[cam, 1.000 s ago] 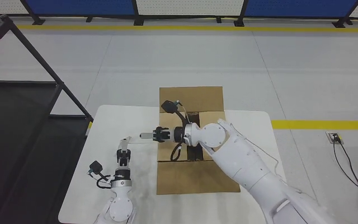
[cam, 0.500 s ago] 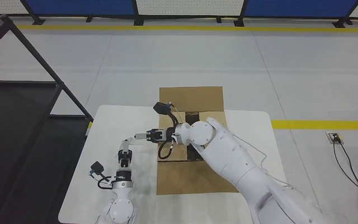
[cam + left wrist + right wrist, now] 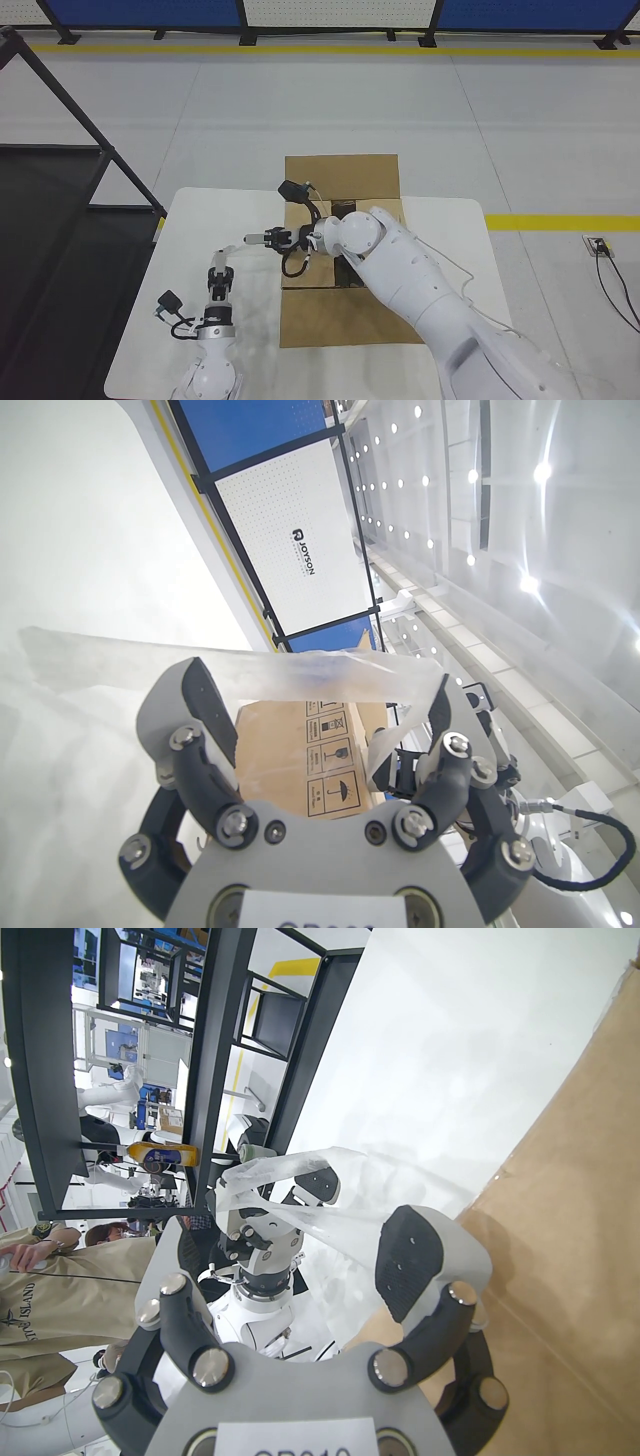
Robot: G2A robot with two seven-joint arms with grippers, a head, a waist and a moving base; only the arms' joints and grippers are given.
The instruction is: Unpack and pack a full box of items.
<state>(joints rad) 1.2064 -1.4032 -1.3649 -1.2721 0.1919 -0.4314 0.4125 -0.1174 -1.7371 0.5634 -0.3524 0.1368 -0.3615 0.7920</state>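
top view, progress: the box (image 3: 340,178) stands open on the table (image 3: 200,215) with its flaps spread; one plastic bag (image 3: 236,246) is out of it, so unpacking looks underway, and repacking seems wholly left to do
top view, box contents: the inside is dark and partly behind the right arm; cannot tell what remains
top view, grippers: the right gripper (image 3: 263,239) is by the box's left edge and the left gripper (image 3: 220,272) is near it, with the plastic bag between them
left wrist view: left gripper (image 3: 320,680) jaws apart, plastic bag (image 3: 360,670) draped across its tips, box (image 3: 320,745) beyond
right wrist view: right gripper (image 3: 295,1233) jaws apart, plastic bag (image 3: 300,1163) lying against one pad (image 3: 410,1263) and stretching toward the left gripper; box (image 3: 575,1178) alongside
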